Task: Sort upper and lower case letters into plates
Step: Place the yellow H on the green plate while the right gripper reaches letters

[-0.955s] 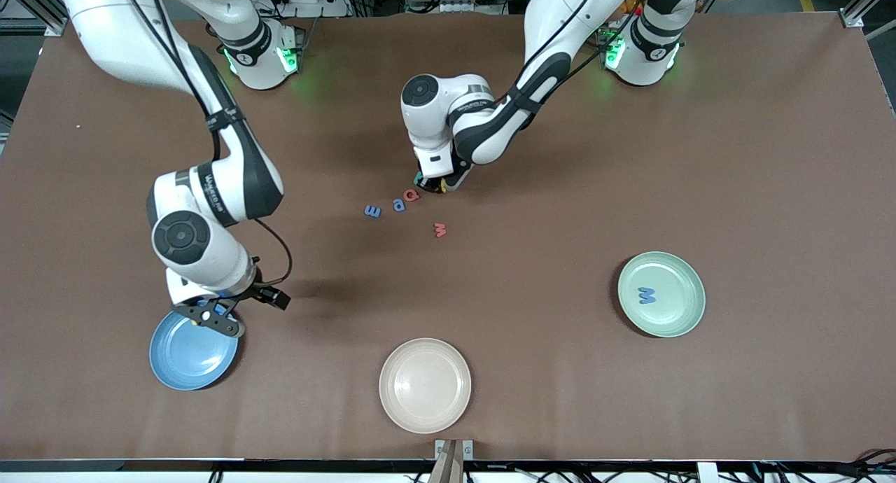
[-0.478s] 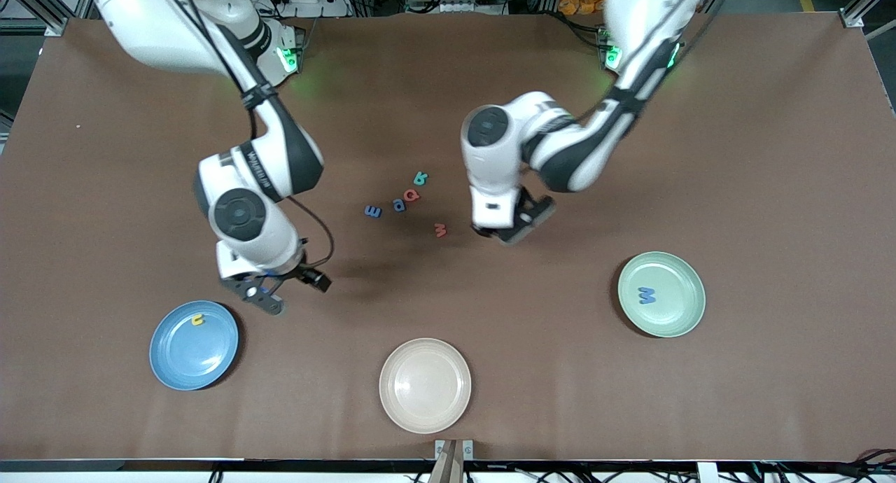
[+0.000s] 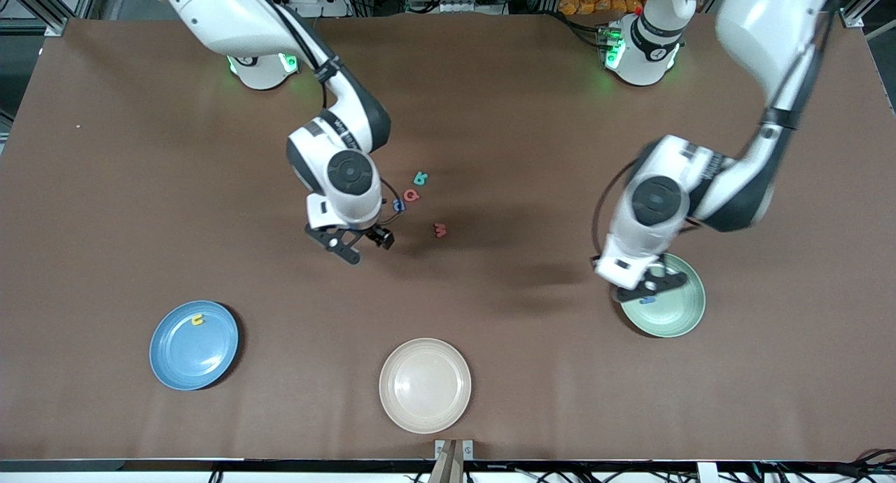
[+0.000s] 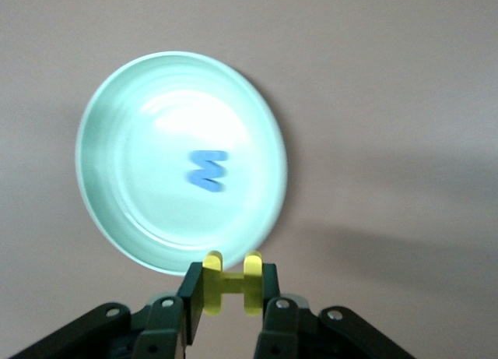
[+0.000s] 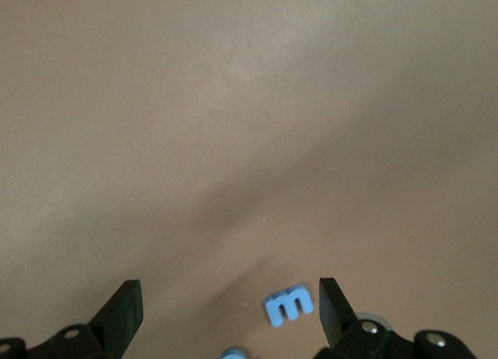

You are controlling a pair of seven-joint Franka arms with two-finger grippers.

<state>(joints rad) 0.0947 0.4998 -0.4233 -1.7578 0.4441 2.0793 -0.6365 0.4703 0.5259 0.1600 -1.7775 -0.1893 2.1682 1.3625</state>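
- A yellow letter (image 4: 226,284) sits pinched between the left gripper (image 4: 226,297)'s closed fingers, over the rim of the mint plate (image 4: 117,227), which holds a blue letter (image 4: 207,170).
- The right gripper (image 5: 229,312) hangs with fingers spread above a small blue m (image 5: 289,304) lying on the table (image 3: 105,189).
- The blue plate (image 3: 210,357) holds another yellow letter (image 3: 198,320).

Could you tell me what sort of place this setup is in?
Most likely a robotics lab. Two white arms are bolted along one edge of a brown-covered table, aluminium framing and cables stand past that edge, and foam letters and plates are laid out like a sorting exercise.
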